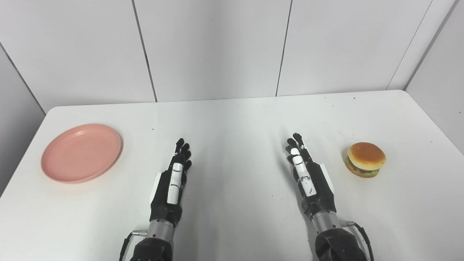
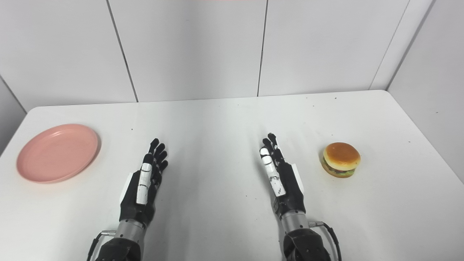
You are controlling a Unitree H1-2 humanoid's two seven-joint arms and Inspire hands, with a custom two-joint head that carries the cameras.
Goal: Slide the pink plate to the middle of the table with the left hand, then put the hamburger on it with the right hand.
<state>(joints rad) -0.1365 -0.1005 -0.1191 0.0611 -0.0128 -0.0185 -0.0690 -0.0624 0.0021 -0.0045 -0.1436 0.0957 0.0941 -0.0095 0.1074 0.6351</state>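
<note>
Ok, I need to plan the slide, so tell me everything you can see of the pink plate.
The pink plate is round and shallow, with a low raised rim and a flat centre, a smooth matte surface that looks like plastic. It is empty and lies flat, right way up, on the white table near its left edge. Nothing touches it: the left hand rests apart to its right, open, and the hamburger sits far across the table.

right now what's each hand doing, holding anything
Left hand: open, fingers straight, holding nothing, apart from the pink plate.
Right hand: open, fingers straight, holding nothing, apart from the hamburger.
</note>
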